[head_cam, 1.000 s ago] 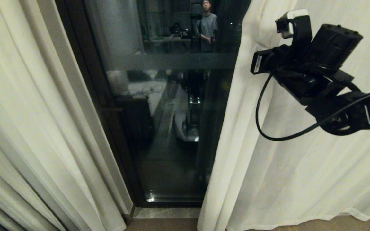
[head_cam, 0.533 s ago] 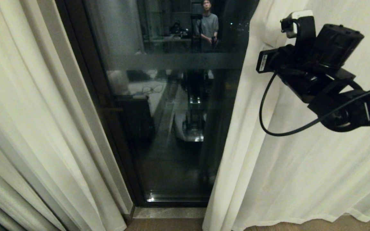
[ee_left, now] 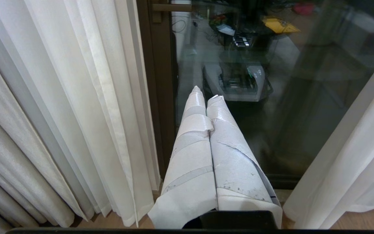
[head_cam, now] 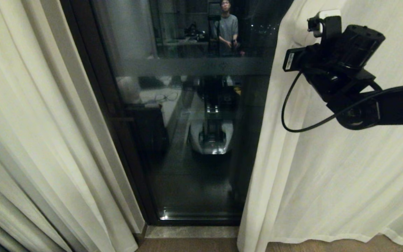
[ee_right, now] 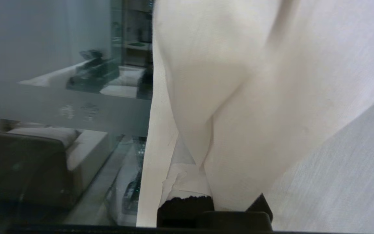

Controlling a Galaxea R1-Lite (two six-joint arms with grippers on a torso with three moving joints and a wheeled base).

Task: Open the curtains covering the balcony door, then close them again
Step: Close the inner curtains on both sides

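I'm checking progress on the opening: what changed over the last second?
The right hand, shut on the right curtain, dragged its edge further toward the robot's right, baring more of the balcony door. The left curtain and the left hand, shut and empty, stayed put.

I can't see the right gripper's (ee_right: 206, 182) fingertips; curtain (ee_right: 255, 97) folds bury them. Both curtains run past the frame's top, and the door's (head_cam: 187, 140) right frame sits behind cloth.
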